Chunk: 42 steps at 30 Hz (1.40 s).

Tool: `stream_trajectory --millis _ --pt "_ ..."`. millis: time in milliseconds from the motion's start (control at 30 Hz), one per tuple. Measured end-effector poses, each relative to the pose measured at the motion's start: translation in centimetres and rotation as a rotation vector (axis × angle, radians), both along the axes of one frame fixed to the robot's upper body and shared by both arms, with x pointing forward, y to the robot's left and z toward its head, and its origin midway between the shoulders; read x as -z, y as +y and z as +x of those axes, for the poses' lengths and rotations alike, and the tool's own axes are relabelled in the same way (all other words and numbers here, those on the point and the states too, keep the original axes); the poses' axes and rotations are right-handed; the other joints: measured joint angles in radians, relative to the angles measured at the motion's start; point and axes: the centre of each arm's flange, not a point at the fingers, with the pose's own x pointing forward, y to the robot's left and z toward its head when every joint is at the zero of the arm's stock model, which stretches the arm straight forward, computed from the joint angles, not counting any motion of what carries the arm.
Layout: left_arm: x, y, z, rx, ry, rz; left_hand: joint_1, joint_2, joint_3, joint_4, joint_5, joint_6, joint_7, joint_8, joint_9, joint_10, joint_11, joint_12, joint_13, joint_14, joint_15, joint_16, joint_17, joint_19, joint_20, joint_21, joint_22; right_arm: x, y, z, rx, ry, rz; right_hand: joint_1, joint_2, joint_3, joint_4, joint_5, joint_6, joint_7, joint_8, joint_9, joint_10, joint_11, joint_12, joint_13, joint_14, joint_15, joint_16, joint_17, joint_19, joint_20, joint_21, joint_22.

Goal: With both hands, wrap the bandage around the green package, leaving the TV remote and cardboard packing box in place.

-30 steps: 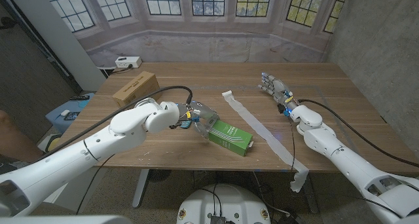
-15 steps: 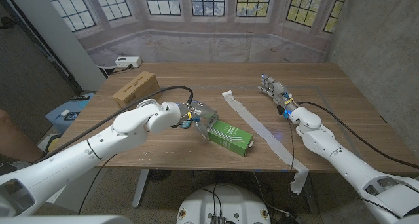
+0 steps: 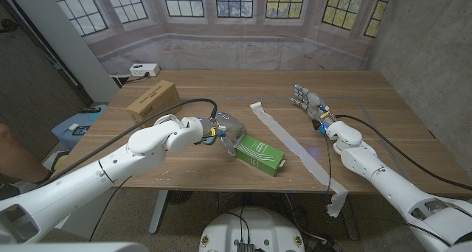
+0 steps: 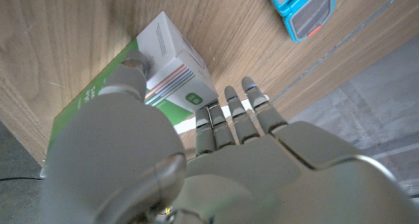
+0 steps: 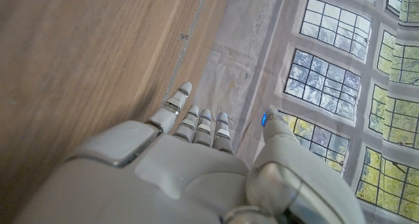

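Here the green package (image 3: 259, 154) lies on its side near the front edge of the wooden worktop (image 3: 369, 105), roughly at its middle, one end turned toward the left hand (image 3: 226, 134); that hand sits at the package's near end, and in the left wrist view the thumb rests on the box's white end face (image 4: 171, 54) while the other fingers (image 4: 230, 116) reach straight out, close together, beside and past the package; whether they press on it cannot be told from these pictures, so the hold looks like a touch rather than a firm clasp. The bandage (image 3: 291, 145) runs as one long white strip diagonally over the worktop, from a folded end near the middle, past the right-hand end of the package, to the front edge, where its tail hangs over and curls below; strip and package are just beside each other at that end. The right hand (image 3: 308, 99) stands well apart from both, further back on the right side of the worktop, holding nothing, its fingers (image 5: 196, 122) extended and set side by side with the thumb apart. The cardboard packing box (image 3: 153, 99) stands toward the back left corner; a blue device (image 4: 300, 9) lies on the wood beyond the left hand in the left wrist view.
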Motion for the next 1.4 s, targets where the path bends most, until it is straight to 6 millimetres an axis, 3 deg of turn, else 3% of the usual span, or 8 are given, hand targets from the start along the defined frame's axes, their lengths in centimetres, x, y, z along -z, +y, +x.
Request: stream_trajectory --millis 633,1400 --pt "-0.3 0.6 -1.0 0.006 -0.030 -0.034 -0.002 0.002 -0.018 0.004 -0.004 0.027 -0.012 0.009 0.006 0.009 -0.009 0.014 0.010 0.016 -0.005 0.004 0.009 0.005 -0.005 0.008 0.000 -0.7 0.3 -0.5 -0.007 0.000 -0.035 0.000 0.000 0.000 0.000 0.000 0.000 0.000 0.000 0.000 0.000 0.000 0.000 0.000 0.000 0.000 0.000 0.000 0.000 0.000 0.000 0.000" --pt "-1.9 2.3 -1.3 -0.015 -0.042 -0.126 -0.010 0.010 -0.026 0.010 -0.004 0.029 -0.010 0.022 0.011 0.025 -0.011 0.022 0.024 0.021 -0.011 0.012 0.023 0.005 -0.005 0.008 0.000 -3.3 1.8 0.0 -0.011 -0.004 -0.121 0.000 0.000 0.000 0.000 0.000 0.000 0.000 0.000 0.000 0.000 0.000 0.000 0.000 -0.002 0.002 0.000 0.000 0.000 0.000 0.000 0.000"
